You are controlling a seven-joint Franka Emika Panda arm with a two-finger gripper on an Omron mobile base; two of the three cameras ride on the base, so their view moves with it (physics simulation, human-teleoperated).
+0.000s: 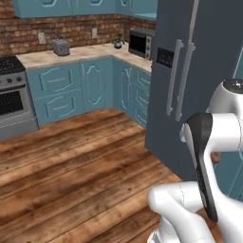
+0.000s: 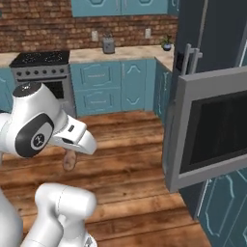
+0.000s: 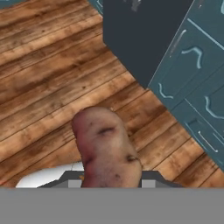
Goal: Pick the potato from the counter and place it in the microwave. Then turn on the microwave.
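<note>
- Gripper: closed on the potato, which juts out from between the fingers above the wooden floor.
- Step in hand, as judged: carrying; the placing is not yet done.
- Microwave: door hangs open at the right in the right base view.
- Next move calls for swinging the load into that cavity, clear of the door.

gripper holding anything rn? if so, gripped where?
Yes: the gripper is shut on the potato. It grips the potato's near end, so most of the potato sticks out past the fingertips, over the wood floor.
</note>
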